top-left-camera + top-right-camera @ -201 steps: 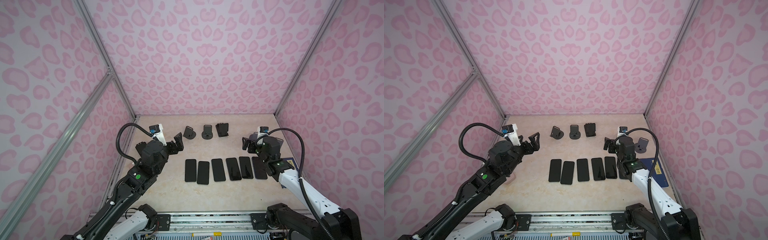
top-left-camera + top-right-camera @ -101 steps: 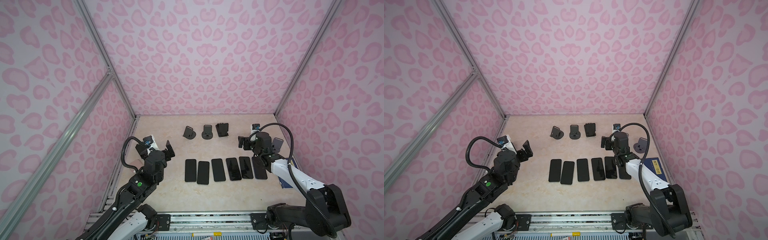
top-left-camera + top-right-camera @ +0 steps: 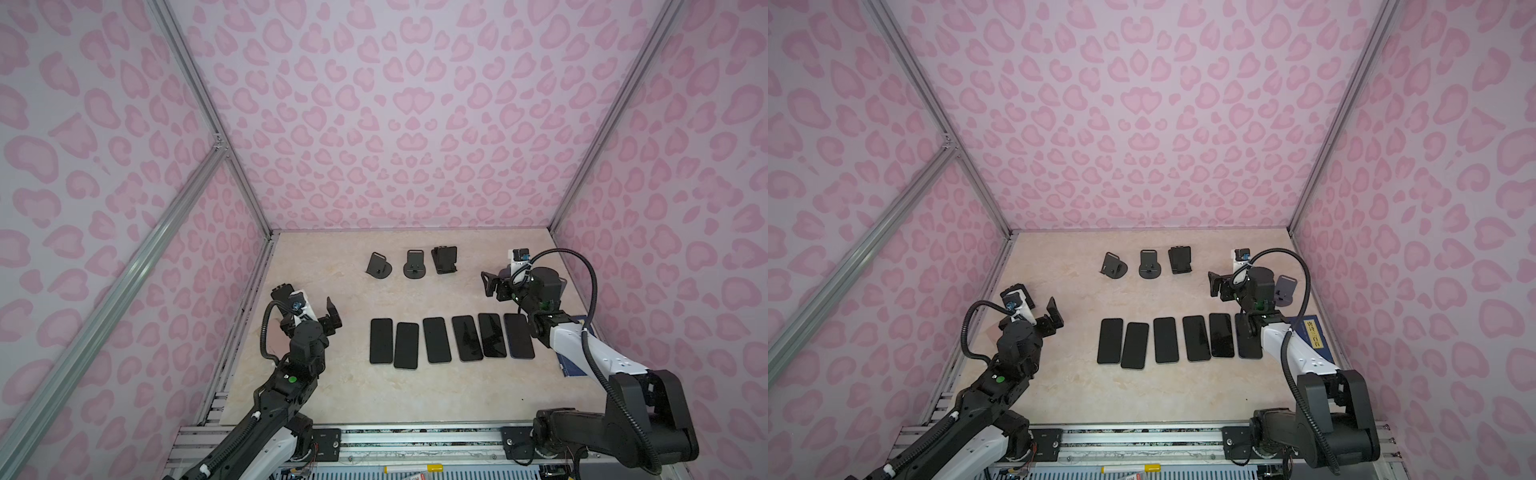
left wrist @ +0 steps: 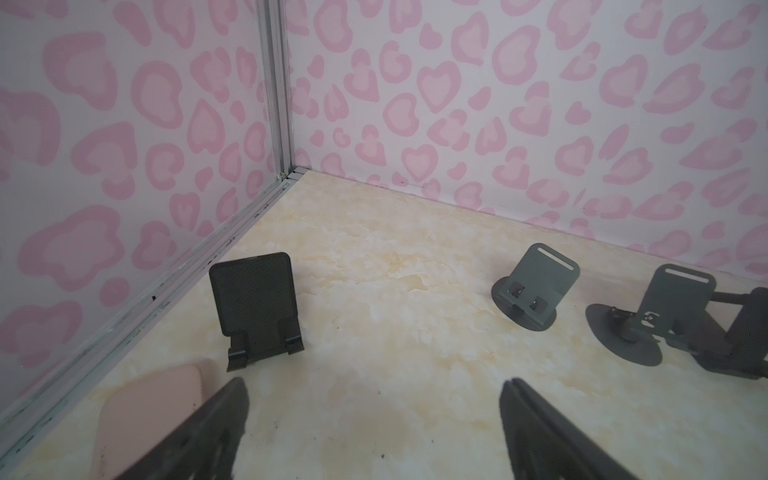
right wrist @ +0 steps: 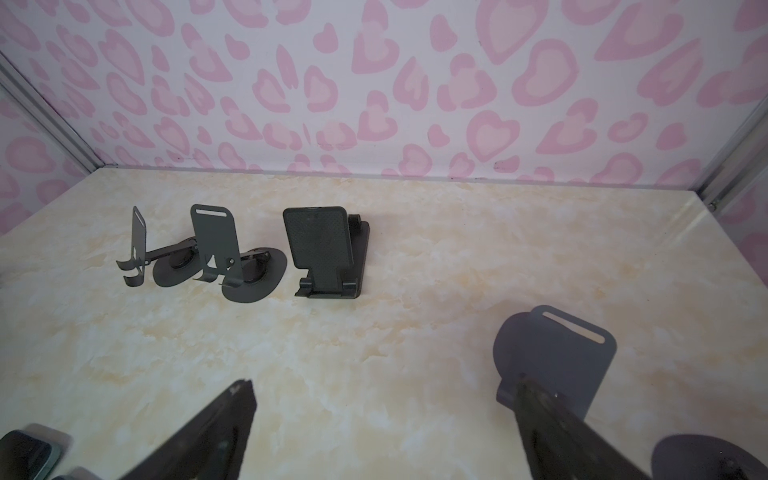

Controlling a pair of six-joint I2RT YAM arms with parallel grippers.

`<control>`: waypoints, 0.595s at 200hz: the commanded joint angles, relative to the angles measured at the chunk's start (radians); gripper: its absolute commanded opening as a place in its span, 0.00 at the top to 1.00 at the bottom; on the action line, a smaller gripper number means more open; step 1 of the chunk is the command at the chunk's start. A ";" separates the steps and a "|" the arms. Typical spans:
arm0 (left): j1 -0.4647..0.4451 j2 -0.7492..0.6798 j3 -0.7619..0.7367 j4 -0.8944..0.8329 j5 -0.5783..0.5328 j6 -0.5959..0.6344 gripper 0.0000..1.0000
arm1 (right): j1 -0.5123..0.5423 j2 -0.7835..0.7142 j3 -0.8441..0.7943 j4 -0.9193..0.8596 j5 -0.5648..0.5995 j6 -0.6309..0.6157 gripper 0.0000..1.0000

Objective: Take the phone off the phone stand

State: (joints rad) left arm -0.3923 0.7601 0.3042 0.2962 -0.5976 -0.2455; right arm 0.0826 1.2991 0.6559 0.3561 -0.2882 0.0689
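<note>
**No phone on any stand**

Six phones [image 3: 451, 338] are laid flat in a row on the surface [image 3: 415, 395], between the left fingers [image 4: 199, 432] and right fingers [image 5: 208, 436], both spread and empty. The stands [image 3: 414, 264] beyond are bare. Removal is judged done, and only a retreat is called for.

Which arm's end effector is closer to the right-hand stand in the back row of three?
Right. The right end effector is just right of the stand; the left end effector is far off to its left.
</note>
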 commanded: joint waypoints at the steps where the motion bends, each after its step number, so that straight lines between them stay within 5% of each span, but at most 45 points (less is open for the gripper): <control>1: 0.034 0.053 -0.029 0.241 0.022 0.176 0.03 | -0.002 -0.003 -0.019 0.064 -0.028 0.013 0.01; 48: 0.143 0.397 -0.047 0.580 -0.005 0.278 0.03 | -0.014 -0.007 -0.027 0.084 -0.043 0.003 0.01; 85: 0.262 0.665 -0.090 0.900 0.132 0.229 0.02 | -0.040 -0.047 -0.081 0.118 0.065 -0.049 0.01; 100: 0.307 0.643 -0.091 0.845 0.235 0.202 0.03 | -0.066 -0.062 -0.104 0.083 0.197 -0.045 0.01; 119: 0.335 0.727 -0.069 0.891 0.281 0.196 0.02 | -0.115 -0.053 -0.171 0.172 0.217 -0.063 0.01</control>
State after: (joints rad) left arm -0.0826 1.4261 0.2157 1.0393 -0.4366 -0.0307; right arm 0.0051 1.2385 0.5438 0.4507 -0.1780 0.0380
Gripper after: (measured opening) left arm 0.976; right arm 0.990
